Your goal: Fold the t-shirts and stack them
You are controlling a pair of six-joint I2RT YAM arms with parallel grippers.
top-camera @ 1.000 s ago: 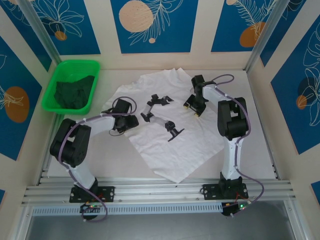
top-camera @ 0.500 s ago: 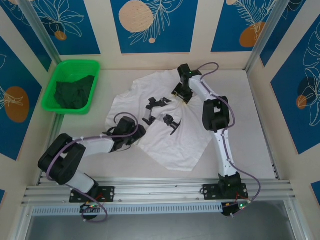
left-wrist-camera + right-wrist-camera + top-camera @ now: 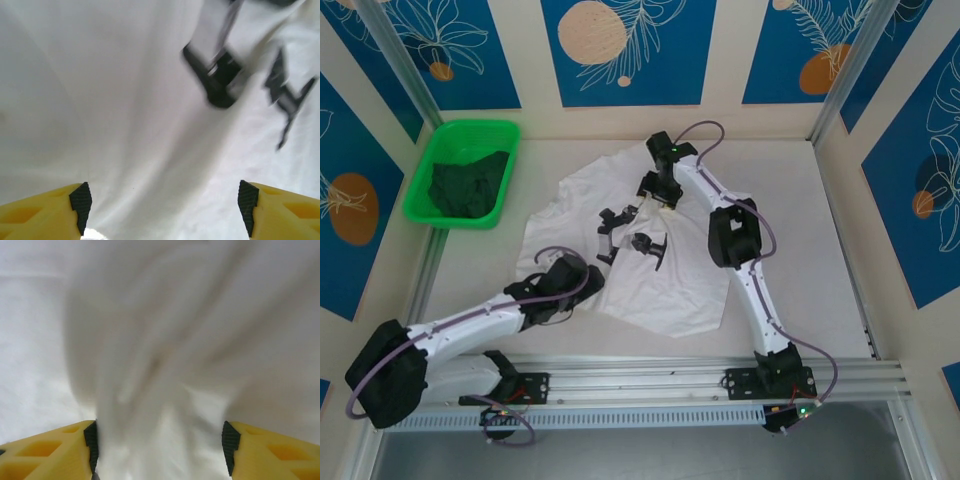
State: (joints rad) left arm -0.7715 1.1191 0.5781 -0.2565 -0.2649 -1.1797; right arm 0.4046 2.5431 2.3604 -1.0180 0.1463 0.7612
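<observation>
— On pale table, centre: crumpled white cloth t-shirt, black print up. Far left: bright green plastic tray holding bunched dark green cloth tee.
— Claws?
— Left claw spread wide over near-left edge, holding nothing. Right claw parted, straddling raised fold at far edge.

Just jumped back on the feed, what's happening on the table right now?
Both arms are working the white t-shirt, which lies rumpled and unfolded on the table. The left gripper is at its near-left edge, the right gripper at its far edge, each with jaws apart over cloth. The dark green t-shirt sits bunched in the green tray, far left. Nothing is folded or stacked yet.
</observation>
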